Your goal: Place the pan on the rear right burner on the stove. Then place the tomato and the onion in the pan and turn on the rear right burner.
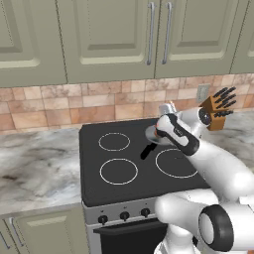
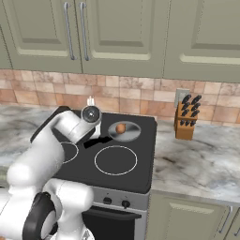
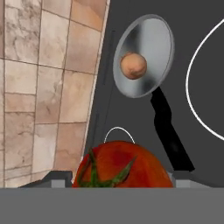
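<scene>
While the tomato is seen large at the bottom of the hand view, it is held between the fingers, which are spread wide around it, its green stem pointing toward the camera. Beyond it in that view, a small white ring is partly covered by the fruit, and the black glass of the stove is laid out further on. The black handle of the pan is pointed back toward the hand, and the shiny round bowl is set at the rear right corner of the stove, close to the tiled wall. The onion is found resting inside the pan, near its middle. In the right base view, the gripper is raised over the rear of the stove, left of the pan, where the onion is seen. Further right, a knife block is stood on the counter against the wall.
</scene>
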Available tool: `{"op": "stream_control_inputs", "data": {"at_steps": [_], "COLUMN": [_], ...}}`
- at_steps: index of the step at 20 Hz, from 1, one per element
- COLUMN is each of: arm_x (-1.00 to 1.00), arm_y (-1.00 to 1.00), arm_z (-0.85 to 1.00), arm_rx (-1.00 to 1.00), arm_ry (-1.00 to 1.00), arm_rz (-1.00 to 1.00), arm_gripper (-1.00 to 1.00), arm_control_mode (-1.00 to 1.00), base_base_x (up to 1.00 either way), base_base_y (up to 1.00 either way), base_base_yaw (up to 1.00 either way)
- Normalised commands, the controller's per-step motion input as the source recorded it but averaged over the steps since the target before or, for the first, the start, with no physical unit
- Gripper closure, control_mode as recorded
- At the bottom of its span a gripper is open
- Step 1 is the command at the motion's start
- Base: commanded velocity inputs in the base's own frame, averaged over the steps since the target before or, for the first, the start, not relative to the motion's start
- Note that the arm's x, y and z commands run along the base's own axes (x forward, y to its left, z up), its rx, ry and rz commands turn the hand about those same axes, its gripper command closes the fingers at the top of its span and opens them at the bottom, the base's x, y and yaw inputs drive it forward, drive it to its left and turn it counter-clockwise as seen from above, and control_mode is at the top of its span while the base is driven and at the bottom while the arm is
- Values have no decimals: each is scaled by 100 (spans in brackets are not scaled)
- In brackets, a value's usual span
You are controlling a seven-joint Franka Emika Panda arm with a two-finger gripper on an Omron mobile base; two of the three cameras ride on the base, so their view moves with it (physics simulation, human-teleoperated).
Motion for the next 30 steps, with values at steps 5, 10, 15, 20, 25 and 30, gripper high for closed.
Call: {"op": "stream_control_inputs", "data": {"at_steps": [5, 10, 15, 20, 25, 30], "arm_x": [53, 5, 11, 41, 42, 21], "arm_y": [-29, -43, -40, -32, -29, -25], "arm_z": [1, 12, 1, -5, -40, -41], "arm_rx": [2, 0, 0, 0, 5, 6], "arm_ry": [15, 29, 12, 7, 4, 0], "arm_rz": [0, 0, 0, 0, 2, 0], "arm_gripper": [100, 100, 100, 100, 100, 100], "arm_control_mode": [-100, -100, -100, -100, -100, -100], "base_base_x": [0, 0, 0, 0, 0, 0], "base_base_y": [0, 0, 0, 0, 0, 0], "base_base_yaw": [0, 0, 0, 0, 0, 0]}}
